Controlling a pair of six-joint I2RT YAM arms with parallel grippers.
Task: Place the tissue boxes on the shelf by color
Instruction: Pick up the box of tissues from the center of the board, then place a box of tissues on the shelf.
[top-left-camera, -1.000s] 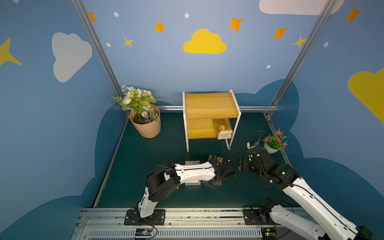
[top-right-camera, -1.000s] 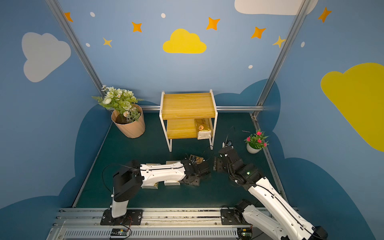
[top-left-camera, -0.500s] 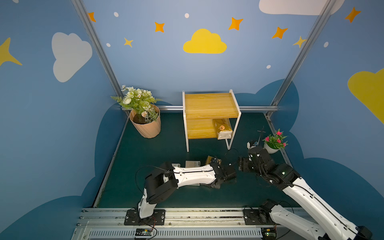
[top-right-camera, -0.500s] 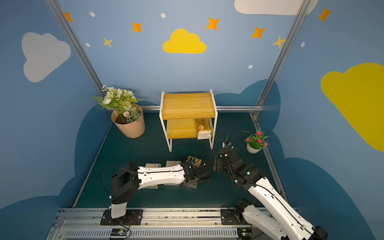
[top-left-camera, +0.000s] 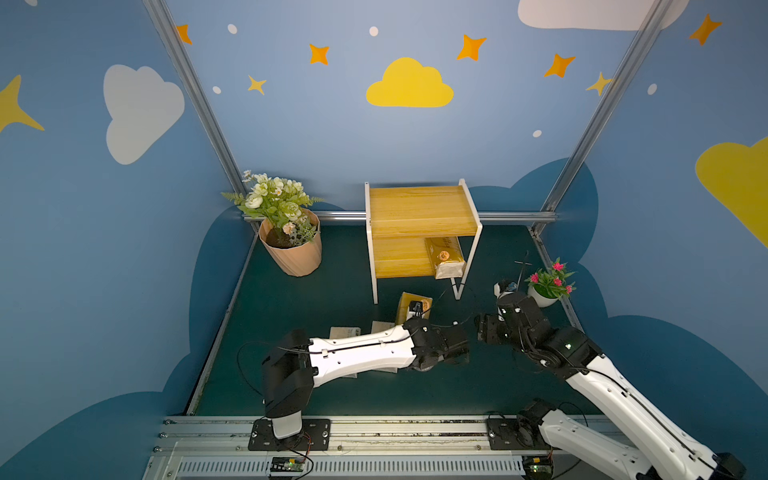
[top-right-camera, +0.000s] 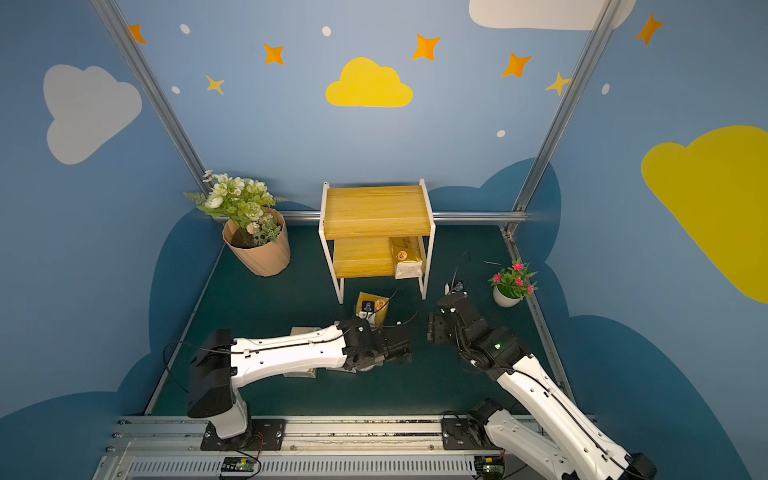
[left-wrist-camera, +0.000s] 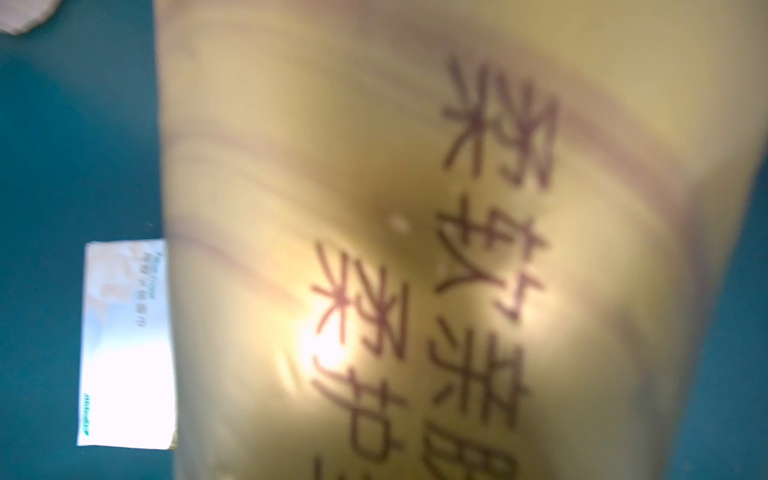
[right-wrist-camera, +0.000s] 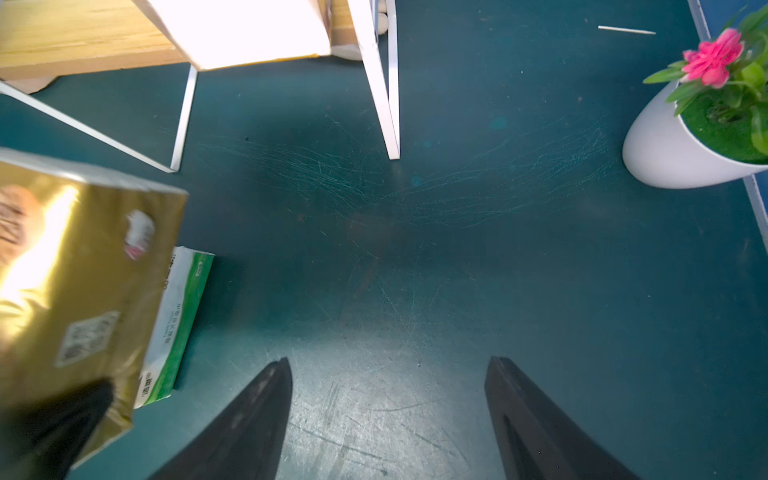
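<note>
Gold tissue pack (top-left-camera: 405, 302) is clamped in the left gripper (top-left-camera: 415, 311), just near of the shelf (top-left-camera: 419, 208). Another gold pack (top-left-camera: 444, 257) lies on its lower board (top-left-camera: 395, 259), right side. Right gripper (right-wrist-camera: 388, 361) hovers with jaws apart, empty.

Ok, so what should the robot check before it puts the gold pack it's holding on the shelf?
1. Gold pack in left gripper: ok, it looks lifted off the table.
2. Grip firm: cannot tell, the jaws are mostly hidden.
3. Room on the lower board beside the other gold pack: ok, that part is bare.
4. Right gripper out of the way: ok, open, empty, off to the side.
5. White packs off the path to the shelf: ok, they lie under the left arm.
</note>
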